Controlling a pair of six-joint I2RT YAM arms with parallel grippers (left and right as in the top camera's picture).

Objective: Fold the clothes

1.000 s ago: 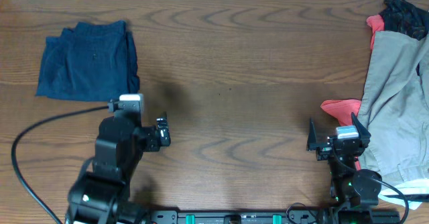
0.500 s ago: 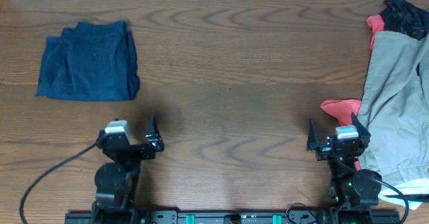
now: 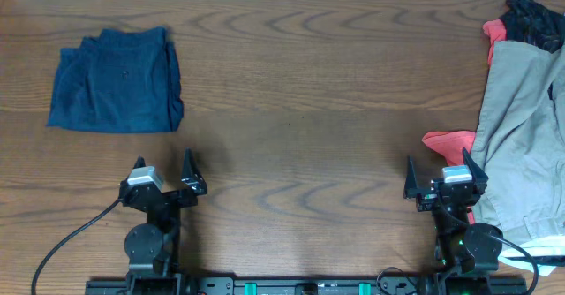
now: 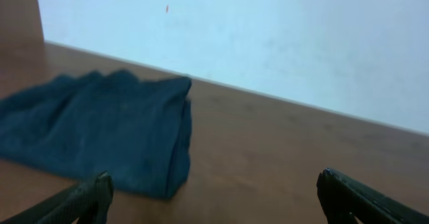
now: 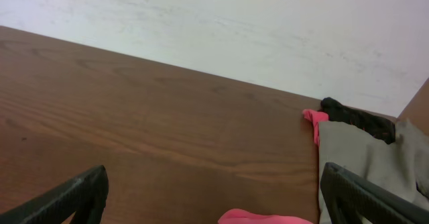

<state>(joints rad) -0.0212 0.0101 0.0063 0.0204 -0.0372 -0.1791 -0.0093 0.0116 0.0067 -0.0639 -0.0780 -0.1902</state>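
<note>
The navy denim shorts (image 3: 115, 79) lie folded into a compact, roughly square packet near the far-left corner of the table (image 3: 300, 74). They look flat and finished, with one folded edge facing the middle of the table. The left gripper (image 3: 163, 167) hovers well above the table by the near edge with its fingers spread wide and nothing between them. From it the shorts lie ahead and slightly to the left, apart from the fingers, which the left wrist view confirms. That puts the left arm much nearer to them than the right. The right gripper (image 3: 439, 170) rests by the near edge toward the right side, its fingers also spread and empty. Unfolded clothing is heaped along the right edge of the table. A beige garment (image 3: 521, 127) runs lengthwise from the near edge toward the far-right corner. A red garment (image 3: 448, 141) pokes out from under its inner side, and a black garment (image 3: 534, 17) is bunched at the far-right corner. The red cloth lies just beyond and to the right of the right gripper, close to its outer finger. Since the shorts appear done, the next piece probably comes from this heap, so the right arm is better placed to reach across and draw the beige garment toward the middle.
</note>
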